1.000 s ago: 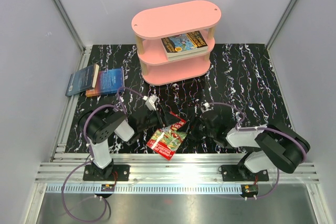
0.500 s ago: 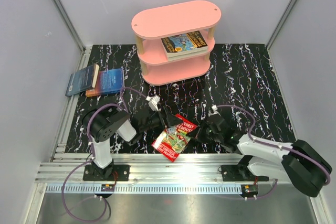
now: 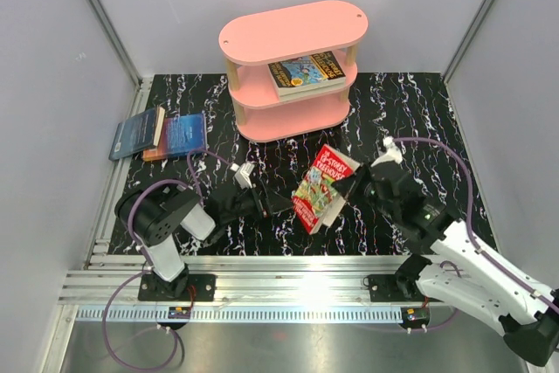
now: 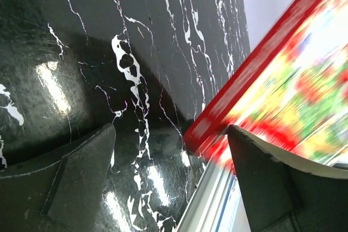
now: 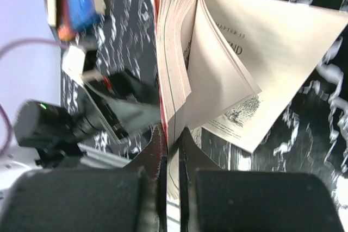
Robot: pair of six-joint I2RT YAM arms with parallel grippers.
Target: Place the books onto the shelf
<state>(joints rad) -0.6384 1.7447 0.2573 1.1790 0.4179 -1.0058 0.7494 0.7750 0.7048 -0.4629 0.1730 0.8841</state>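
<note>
Red book (image 3: 325,188) | right jaws now pinched shut on a thin edge of it; book raised off the desk (image 3: 410,111), tilted, pages fanning | left jaws wide, empty, backed off beside it | shelf (image 3: 293,31) well apart, one book (image 3: 306,73) on middle tier | likely next: carry to shelf; thin grip may slip

We see the bench (image 4: 81,36) as black, marble-veined and glossy, with bright reflections. The red book (image 3: 320,185) has a shiny cover and matt paper pages. The shelf (image 3: 293,31) looks smooth, matt pink, on pale wooden posts.
</note>
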